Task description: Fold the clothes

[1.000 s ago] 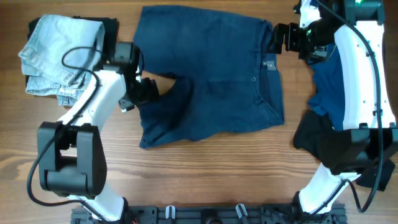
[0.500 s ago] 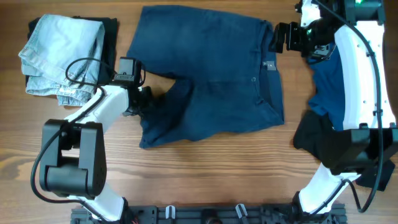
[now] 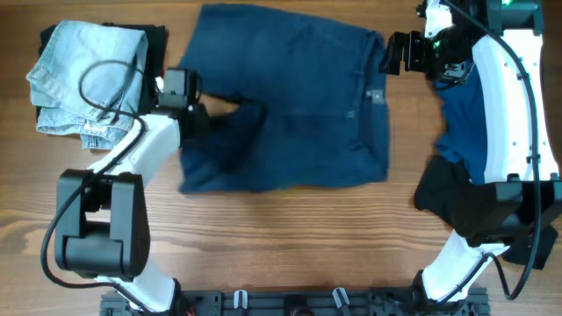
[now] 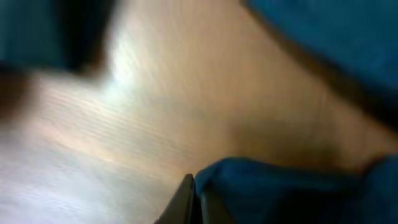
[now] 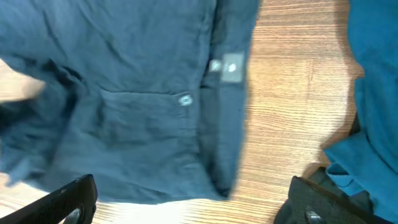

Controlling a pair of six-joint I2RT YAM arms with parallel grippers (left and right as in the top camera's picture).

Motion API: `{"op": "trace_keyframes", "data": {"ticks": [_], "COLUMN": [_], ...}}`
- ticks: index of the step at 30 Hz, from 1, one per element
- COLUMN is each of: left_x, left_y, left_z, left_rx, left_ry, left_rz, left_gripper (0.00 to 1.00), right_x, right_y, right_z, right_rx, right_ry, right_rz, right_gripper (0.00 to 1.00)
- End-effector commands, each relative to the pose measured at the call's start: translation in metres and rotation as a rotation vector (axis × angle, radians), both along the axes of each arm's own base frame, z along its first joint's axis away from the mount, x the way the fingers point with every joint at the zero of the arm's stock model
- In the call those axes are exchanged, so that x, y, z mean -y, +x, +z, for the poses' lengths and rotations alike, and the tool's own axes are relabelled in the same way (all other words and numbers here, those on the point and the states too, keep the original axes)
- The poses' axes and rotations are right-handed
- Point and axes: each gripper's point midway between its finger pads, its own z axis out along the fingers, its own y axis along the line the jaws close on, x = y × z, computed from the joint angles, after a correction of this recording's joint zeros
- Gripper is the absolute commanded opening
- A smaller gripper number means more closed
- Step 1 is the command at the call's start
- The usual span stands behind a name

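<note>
Dark blue shorts (image 3: pixel 299 105) lie spread across the middle of the wooden table (image 3: pixel 290 237), waistband to the right. My left gripper (image 3: pixel 195 121) sits at the crotch notch on their left side. In the left wrist view the left gripper (image 4: pixel 196 199) is shut, with a fold of the blue shorts (image 4: pixel 298 186) pinched at its tips. My right gripper (image 3: pixel 391 54) hovers open above the waistband's far right corner. The right wrist view has the right gripper (image 5: pixel 193 205) spread wide over the shorts (image 5: pixel 124 81), near the button (image 5: pixel 185 100), touching nothing.
A folded light denim garment (image 3: pixel 83 79) rests on a black one at the back left. A brighter blue garment (image 3: pixel 461 114) and a black garment (image 3: pixel 457 202) lie at the right, under my right arm.
My left gripper closed on the shorts' leg fabric and pulled it; the shorts have slid to the left and look blurred. The right arm has not moved.
</note>
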Motion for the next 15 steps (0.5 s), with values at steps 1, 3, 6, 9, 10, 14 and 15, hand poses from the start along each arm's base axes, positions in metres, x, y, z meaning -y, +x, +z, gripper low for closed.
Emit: {"op": "trace_keyframes", "data": {"ticks": [1,3,6,9,10,14,15], "left_x": [-0.048,-0.057,-0.061,-0.05,-0.043,-0.014,-0.006], "left_y": [0.023,0.024,0.022,0.018,0.017,0.002,-0.008], "left_z": [0.04,0.041,0.042,0.054,0.061,0.102,0.115], "left_rx": [0.123,0.13,0.123,0.111,0.11,0.125,0.122], "left_ry": [0.157,0.154,0.14,0.086,0.049,-0.12,-0.169], "left_rz": [0.07,0.094,0.106,0.073,0.052,-0.005,-0.008], "left_gripper": [0.17,0.96,1.0,1.0,1.0,1.0,1.0], "right_x": [0.003,0.003,0.003,0.002,0.0,0.002,0.005], "right_y": [0.001,0.0,0.0,-0.004,-0.006,-0.022,-0.031], "right_z": [0.002,0.002,0.002,0.005,0.007,0.028,0.04], "right_rx": [0.013,0.011,0.005,-0.002,-0.003,0.025,0.044], "right_ry": [-0.024,-0.024,-0.018,-0.004,0.005,-0.003,-0.014], "right_rz": [0.009,0.007,-0.013,-0.032,-0.029,-0.039,-0.045], "right_gripper": [0.99,0.99,0.99,0.99,0.99,0.96,0.96]}}
